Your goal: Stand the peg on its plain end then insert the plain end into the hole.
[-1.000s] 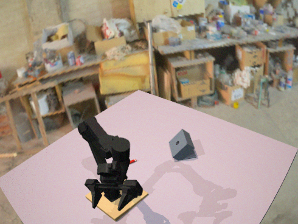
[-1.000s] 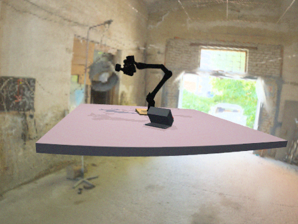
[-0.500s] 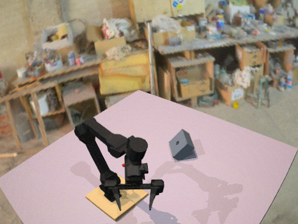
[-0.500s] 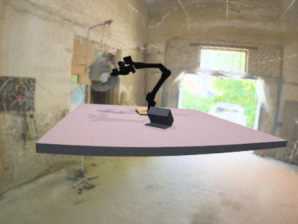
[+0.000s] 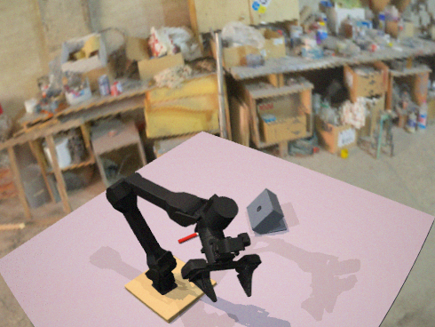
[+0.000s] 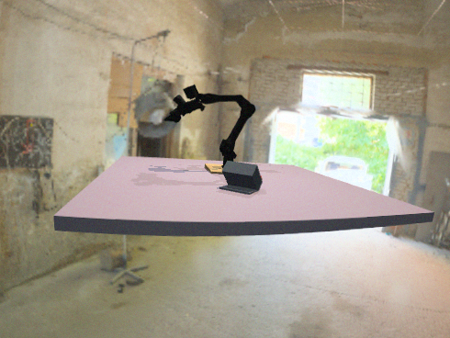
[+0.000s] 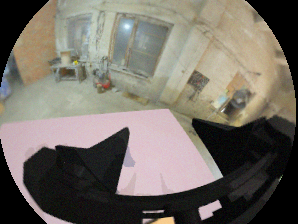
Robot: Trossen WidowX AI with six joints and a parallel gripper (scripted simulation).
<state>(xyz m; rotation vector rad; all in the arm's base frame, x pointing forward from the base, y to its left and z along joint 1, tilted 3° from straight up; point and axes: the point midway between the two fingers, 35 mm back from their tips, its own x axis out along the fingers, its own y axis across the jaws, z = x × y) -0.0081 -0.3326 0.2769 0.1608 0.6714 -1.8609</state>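
The red peg (image 5: 187,238) lies on its side on the table in the top view. Its right end, toward the panel, passes behind the arm, so the white band is mostly hidden. The grey sloped panel (image 5: 267,216) (image 6: 240,174) stands farther back, with one dark hole (image 5: 259,208) in its face; the exterior camera sees its rear side. My gripper (image 5: 232,298) (image 7: 161,125) is wide open and empty. It hangs high above the table, well away from the peg and the panel. The peg and the panel are not in the wrist view.
The arm's wooden base board (image 5: 169,311) (image 6: 212,169) lies under the arm's foot. The pink table (image 5: 355,222) (image 6: 161,202) (image 7: 165,145) carries shadows of the arm. The arm's wrist part is in front of the peg's right end in the top view. The table's edges show in all views.
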